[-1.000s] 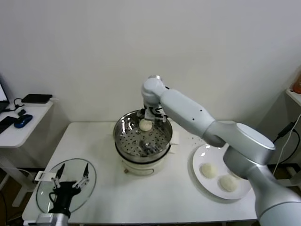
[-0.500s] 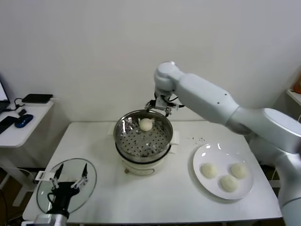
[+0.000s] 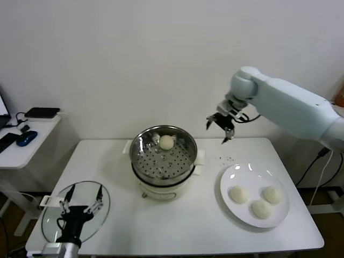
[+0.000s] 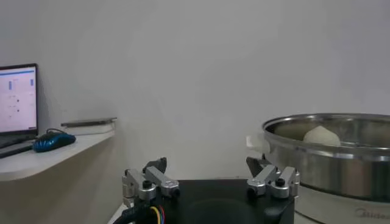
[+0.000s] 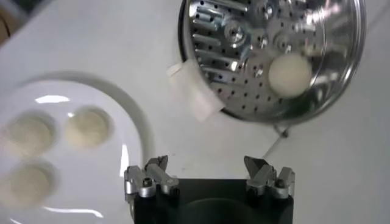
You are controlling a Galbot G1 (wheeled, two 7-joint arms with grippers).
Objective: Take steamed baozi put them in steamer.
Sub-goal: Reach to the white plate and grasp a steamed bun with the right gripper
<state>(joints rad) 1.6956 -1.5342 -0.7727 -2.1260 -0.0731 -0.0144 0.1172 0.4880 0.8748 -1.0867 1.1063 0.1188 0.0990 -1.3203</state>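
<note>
Since the earlier frame, your right gripper (image 3: 222, 127) has swung right, fingers wide, empty. Steamer (image 3: 163, 152): one baozi (image 3: 167, 142). Plate (image 3: 229, 177), lower right: three left.

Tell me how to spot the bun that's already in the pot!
Find the shiny steel steamer in the middle of the white table. One cream-white bun sits alone on its holed floor, near the back wall. The other three buns lie together on the white plate.

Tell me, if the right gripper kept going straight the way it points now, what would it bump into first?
Probably bare table, between the steamer and the plate. The open right gripper points down there; depth is hard to judge.
</note>
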